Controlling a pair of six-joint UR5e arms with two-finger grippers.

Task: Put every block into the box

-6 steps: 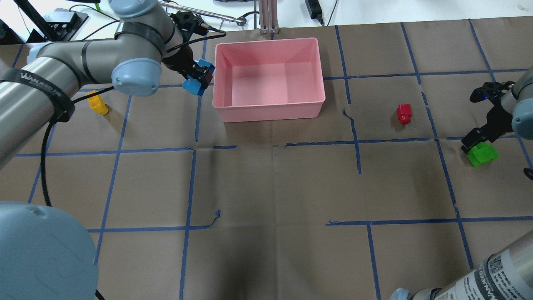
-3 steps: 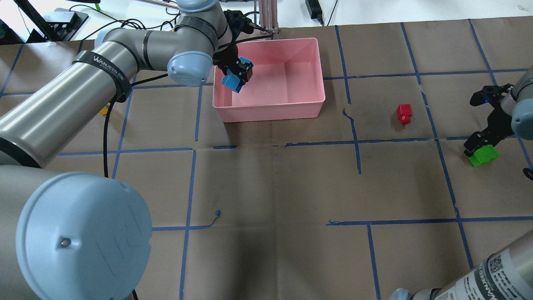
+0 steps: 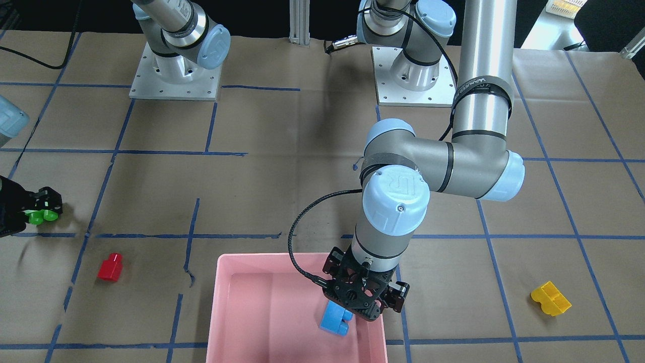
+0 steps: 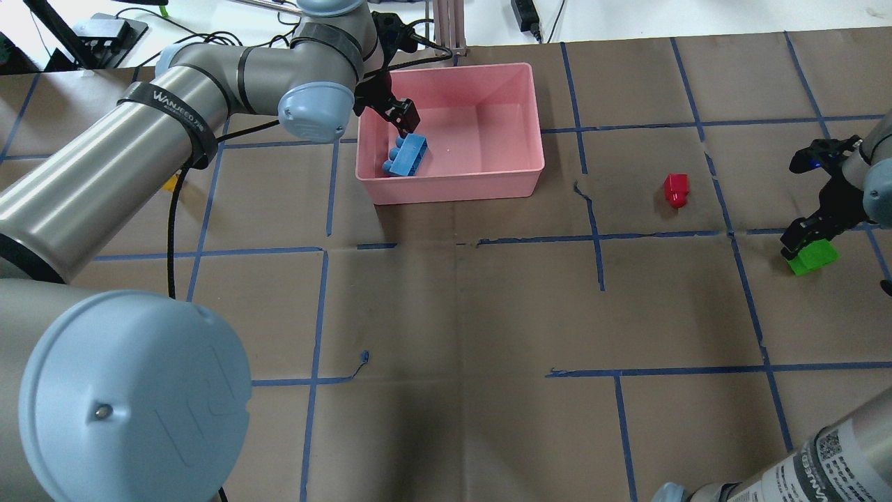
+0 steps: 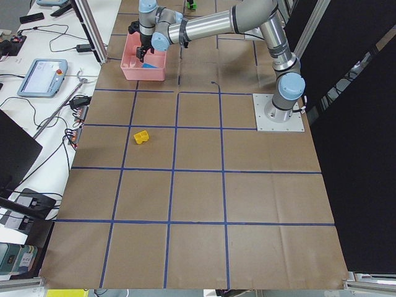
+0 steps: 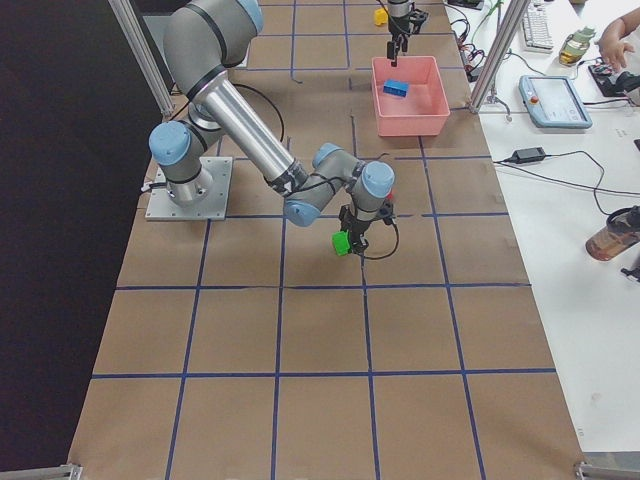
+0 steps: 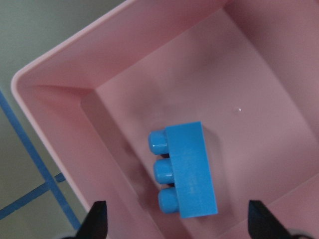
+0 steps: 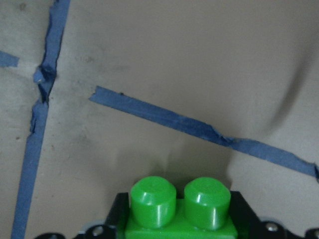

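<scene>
The pink box stands at the table's far side. The blue three-stud brick lies on its floor near the left wall, also in the left wrist view. My left gripper hangs open just above it, its fingertips apart and empty. My right gripper is shut on the green two-stud brick low over the table at the right edge. The red brick lies between box and right gripper. The yellow brick lies left of the box, mostly hidden by my left arm in the overhead view.
Brown paper with a blue tape grid covers the table. The arm bases stand at the robot's side. A metal post and cables lie just beyond the box's far wall.
My left gripper carried the blue brick from beside the box to over it, then opened; the brick now lies on the box floor. The right gripper stays on the green brick.
</scene>
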